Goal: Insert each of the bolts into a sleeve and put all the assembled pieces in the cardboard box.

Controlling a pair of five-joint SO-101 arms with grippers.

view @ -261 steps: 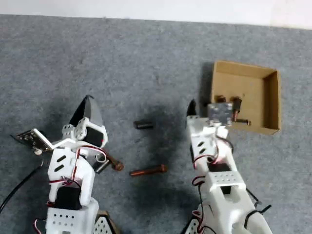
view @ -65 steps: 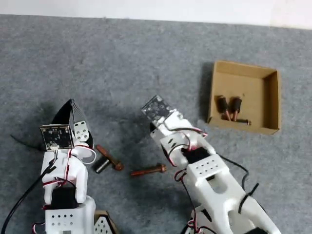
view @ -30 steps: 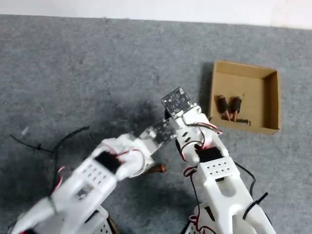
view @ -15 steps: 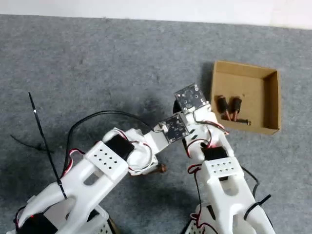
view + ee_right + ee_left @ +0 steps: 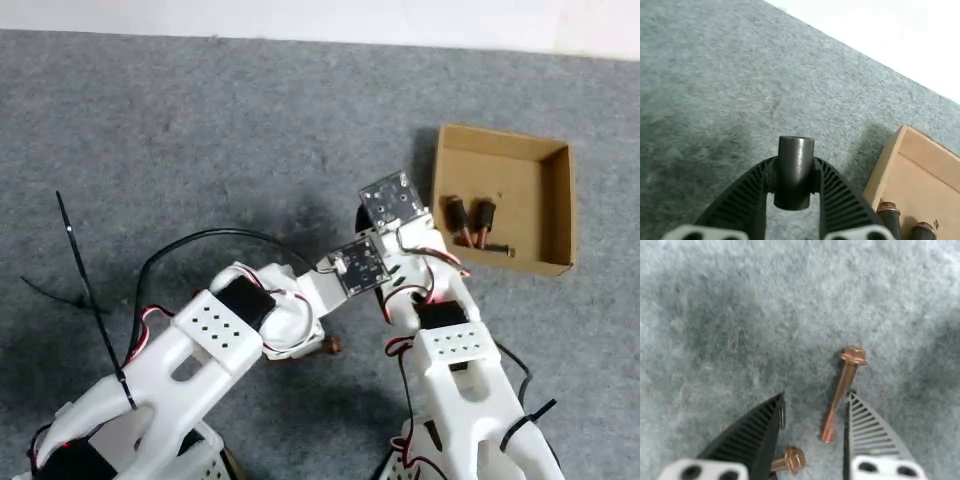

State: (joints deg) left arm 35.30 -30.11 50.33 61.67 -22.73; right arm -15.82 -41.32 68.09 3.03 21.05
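Observation:
My right gripper (image 5: 795, 162) is shut on a dark sleeve (image 5: 795, 175), held above the grey mat a little short of the cardboard box (image 5: 930, 160). My left gripper (image 5: 815, 395) hangs open over the mat. A copper bolt (image 5: 844, 395) lies between its fingertips, close to one finger. A second bolt's head (image 5: 793, 459) shows by the other finger. In the high view the left arm (image 5: 250, 310) stretches across to the middle beside the right arm (image 5: 440, 340), and one bolt head (image 5: 328, 346) peeks out beneath it. Assembled pieces (image 5: 470, 218) lie in the box (image 5: 500, 170).
The box stands at the right of the mat, just beyond the right arm. A black cable (image 5: 200, 245) loops from the left arm, and a cable tie (image 5: 75, 250) sticks up at the left. The mat's far left side is open.
The left arm has swung from the left across to the middle, over the bolts. The right arm picked the sleeve off the mat and shifted towards the box. In the last half second almost nothing moved.

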